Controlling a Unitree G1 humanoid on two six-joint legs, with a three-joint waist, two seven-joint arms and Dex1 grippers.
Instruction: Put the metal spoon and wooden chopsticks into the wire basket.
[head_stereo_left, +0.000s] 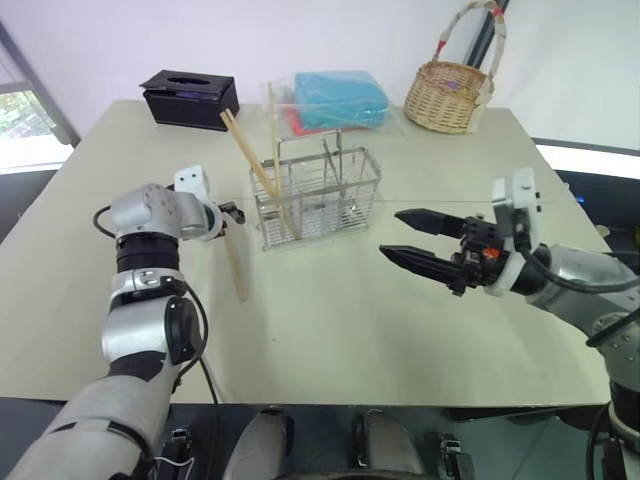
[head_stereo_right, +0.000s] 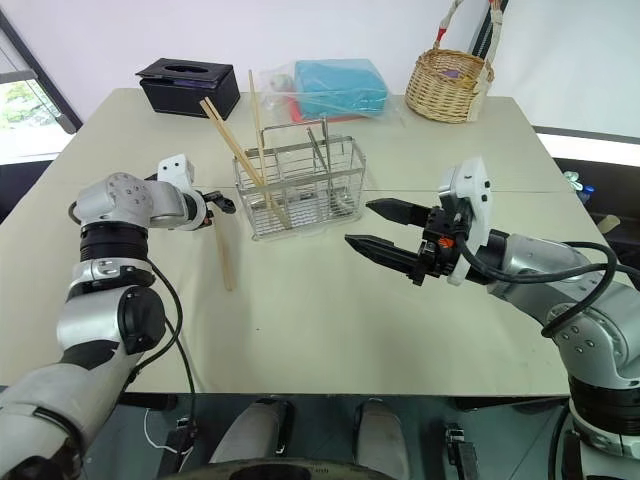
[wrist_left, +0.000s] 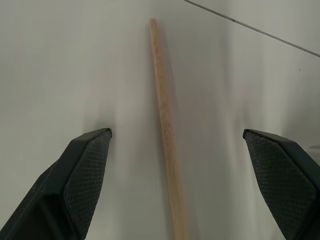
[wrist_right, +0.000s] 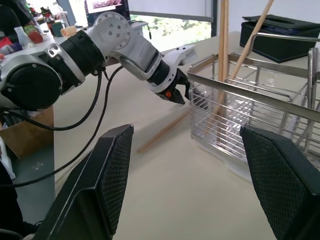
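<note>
Chopsticks of light wood (head_stereo_left: 256, 160) stood slanted in the left end of the wire basket (head_stereo_left: 318, 196), their tips rising well above its rim and leaning toward the table's far left corner. One more wooden chopstick (head_stereo_left: 236, 266) lay flat on the table (head_stereo_left: 330, 330), just beside the basket's left end and pointing roughly from the basket toward the near edge. The metal spoon (head_stereo_left: 339, 160) appeared to stand upright in a compartment toward the basket's right end, though it was thin and hard to tell from the wires. The basket sat near the middle of the table, somewhat toward the far edge.

The left gripper (wrist_left: 177, 165) hung over the loose chopstick, pointing down at it, with its two black fingers spread wide on either side of the stick and holding nothing; whether the tips touched the table could not be told. The right gripper (head_stereo_left: 405, 235) hovered above the table to the right of the basket, level and aimed toward it, fingers parted and empty.

Along the far edge stood a black tissue box (head_stereo_left: 190, 97) toward the left corner, a clear bag with blue and red contents (head_stereo_left: 338, 100) in the middle, and a woven wicker basket (head_stereo_left: 450, 95) toward the right corner.
</note>
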